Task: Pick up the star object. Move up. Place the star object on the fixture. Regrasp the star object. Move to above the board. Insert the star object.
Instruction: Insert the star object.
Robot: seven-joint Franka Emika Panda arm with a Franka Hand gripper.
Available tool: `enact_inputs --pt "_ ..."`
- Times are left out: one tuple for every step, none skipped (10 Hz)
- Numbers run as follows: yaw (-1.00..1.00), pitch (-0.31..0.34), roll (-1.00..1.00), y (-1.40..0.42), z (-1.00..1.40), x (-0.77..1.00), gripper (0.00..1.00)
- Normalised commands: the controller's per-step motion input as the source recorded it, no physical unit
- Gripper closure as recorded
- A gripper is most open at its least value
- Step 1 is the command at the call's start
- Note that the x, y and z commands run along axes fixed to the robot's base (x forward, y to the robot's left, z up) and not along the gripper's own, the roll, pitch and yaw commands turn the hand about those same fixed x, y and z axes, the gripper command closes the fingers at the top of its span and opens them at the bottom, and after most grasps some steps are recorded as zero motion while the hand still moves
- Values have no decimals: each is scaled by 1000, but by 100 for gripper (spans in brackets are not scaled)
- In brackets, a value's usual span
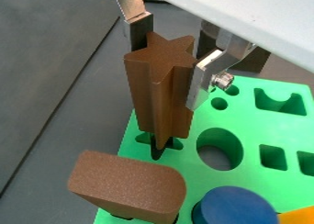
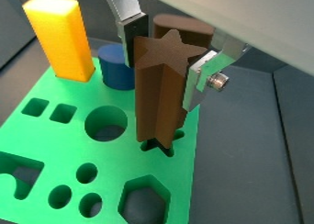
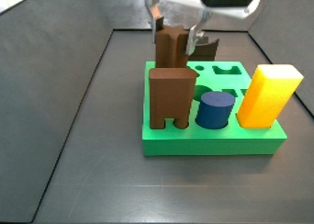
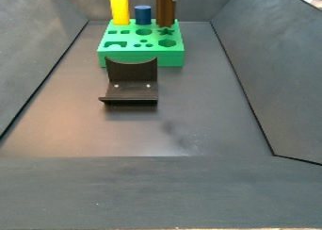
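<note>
The star object (image 1: 157,92) (image 2: 160,95), a tall reddish-brown prism with a star-shaped top, is held upright just above the green board (image 1: 276,127) (image 2: 50,136). Its lower end is just over a star-shaped hole midway along a board edge. My gripper (image 1: 172,62) (image 2: 166,61) straddles its upper part, with the dark pad pressed on one side and the silver plate on the other, shut on it. In the side views the star object (image 3: 172,49) (image 4: 165,8) hangs above the board (image 3: 208,140) (image 4: 145,53). The fixture (image 4: 130,83) stands on the floor in front of the board.
A brown block with a rounded top (image 1: 123,184) (image 3: 172,95), a blue cylinder (image 2: 117,67) (image 3: 215,108) and a yellow block (image 2: 61,35) (image 3: 267,95) stand in the board beside the star object. Several other cut-outs (image 1: 215,147) are open. Dark sloping walls enclose the floor.
</note>
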Motion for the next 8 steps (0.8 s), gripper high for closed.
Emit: enact_inputs --pt "0 -59 70 0 -371 0 100" --pt "0 -46 70 0 -360 0 100" --pt "0 -31 66 0 -371 0 100" --pt "-49 -9 56 0 -403 0 100" --pt "-66 -9 71 0 -420 0 100" --pt "-83 0 60 0 -349 0 100" --pt "-146 0 53 -3 -314 0 100" --pt "-277 0 50 -14 -297 0 100"
